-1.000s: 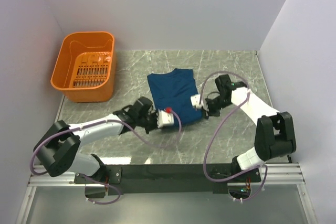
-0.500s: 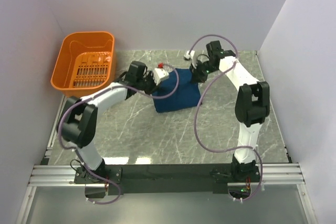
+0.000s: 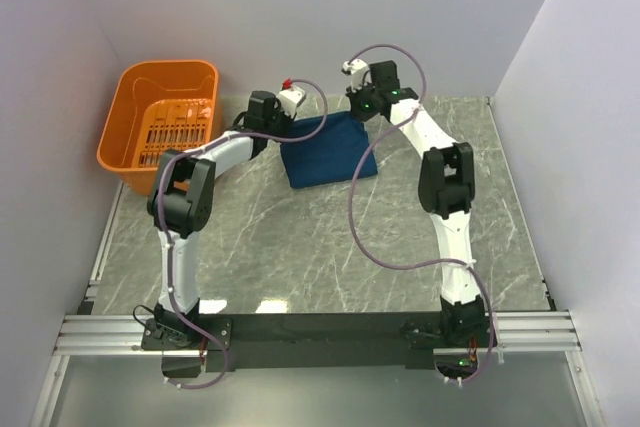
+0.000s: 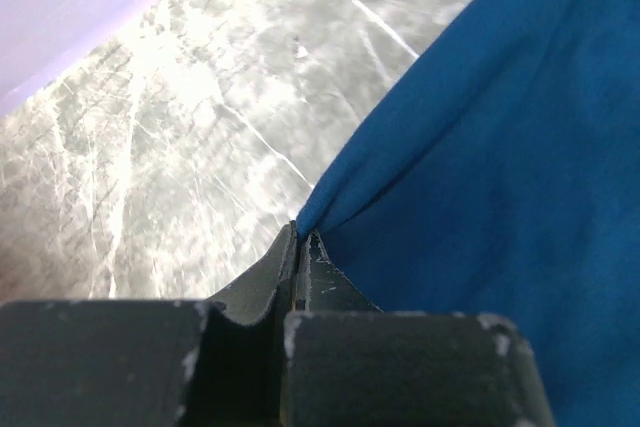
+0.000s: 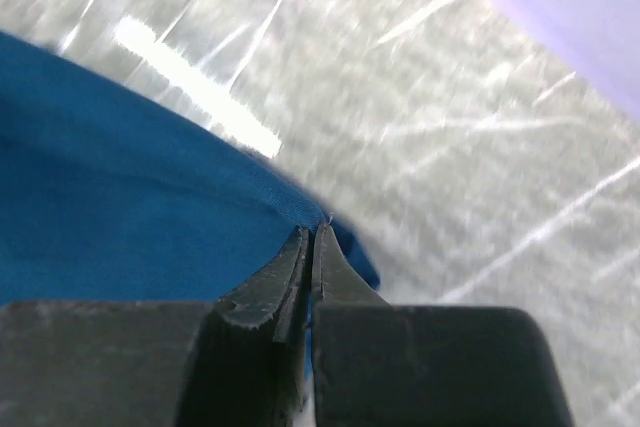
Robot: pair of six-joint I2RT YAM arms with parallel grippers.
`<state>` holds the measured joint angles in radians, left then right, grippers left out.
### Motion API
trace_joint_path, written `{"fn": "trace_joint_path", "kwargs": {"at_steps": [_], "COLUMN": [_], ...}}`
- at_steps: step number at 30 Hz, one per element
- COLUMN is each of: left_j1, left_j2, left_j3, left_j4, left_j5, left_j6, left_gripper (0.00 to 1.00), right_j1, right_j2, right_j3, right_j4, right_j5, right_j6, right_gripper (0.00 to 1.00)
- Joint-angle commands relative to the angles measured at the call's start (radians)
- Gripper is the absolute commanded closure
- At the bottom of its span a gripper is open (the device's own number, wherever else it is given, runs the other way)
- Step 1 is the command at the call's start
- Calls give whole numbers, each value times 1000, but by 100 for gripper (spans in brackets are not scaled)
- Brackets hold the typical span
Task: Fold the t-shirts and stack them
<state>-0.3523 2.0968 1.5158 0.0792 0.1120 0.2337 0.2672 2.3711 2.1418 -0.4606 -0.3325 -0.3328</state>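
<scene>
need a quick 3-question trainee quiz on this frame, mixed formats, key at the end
1. True or false: the left gripper is shut on a pinch of the blue t-shirt.
2. Where does the orange basket stand? A: at the far left of the table. B: on the t-shirt. C: against the right wall.
3. Fill in: in the top view, the left gripper and the right gripper both hold the t-shirt at its ____ edge (near or far).

Key: 1 true; 2 A; 3 far.

No legible text anywhere.
</scene>
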Motion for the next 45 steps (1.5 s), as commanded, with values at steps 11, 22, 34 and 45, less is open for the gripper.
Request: {"fn": "trace_joint_path", "kwargs": {"at_steps": [11,22,34,45], "left_j1": [12,10,9,9], "left_j2": [46,-6,-40,9], "left_j3": [70,40,32,106], "left_j4": [-62,-61,-111,-142], "left_j5": [-29,6,34,-17], "left_j6": [-42,-54,-57,-77], "left_gripper": [99,99,99,97], "right_j1": [41,30,20,21], "right_j2": [42,-22,-42,-33], "right_j3": [78,-9,-19,-13], "right_j4": [83,123,99,134], "right_j5": [142,112,104,154], "right_j6": [15,18,41,49], "right_gripper": [100,100,100,72]}}
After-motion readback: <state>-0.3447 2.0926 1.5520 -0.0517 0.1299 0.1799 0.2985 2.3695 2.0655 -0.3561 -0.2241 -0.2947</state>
